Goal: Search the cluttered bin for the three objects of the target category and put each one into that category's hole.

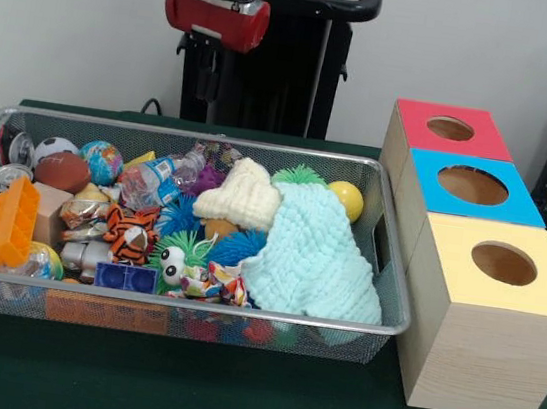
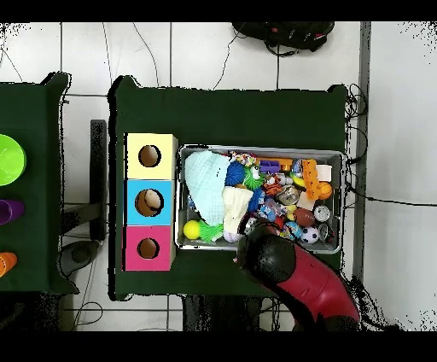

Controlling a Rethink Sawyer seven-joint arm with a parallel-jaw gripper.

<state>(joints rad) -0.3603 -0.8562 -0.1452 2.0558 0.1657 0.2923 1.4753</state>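
Note:
A wire mesh bin (image 1: 190, 303) (image 2: 342, 201) is crammed with toys. A mint knitted cloth (image 1: 312, 255) (image 2: 205, 178) and a cream cloth (image 1: 242, 195) (image 2: 236, 205) cover its box-side half. Around them lie a yellow ball (image 1: 347, 199), spiky green and blue balls, a tiger plush (image 1: 131, 231), an orange toy brick (image 1: 12, 223), a brown football (image 1: 62, 171), cans and a water bottle (image 1: 160, 182). Beside the bin stand a red box (image 1: 416, 117), a blue box (image 1: 526, 202) and a yellow box (image 1: 545, 286), each with a round hole. My gripper (image 1: 208, 77) hangs high above the bin's far edge, touching nothing.
In the overhead view the red arm (image 2: 290, 269) covers the bin's robot-side rim. A second table at the left edge carries a green bowl (image 2: 8, 158) and small purple and orange things. Cables run across the floor around the table.

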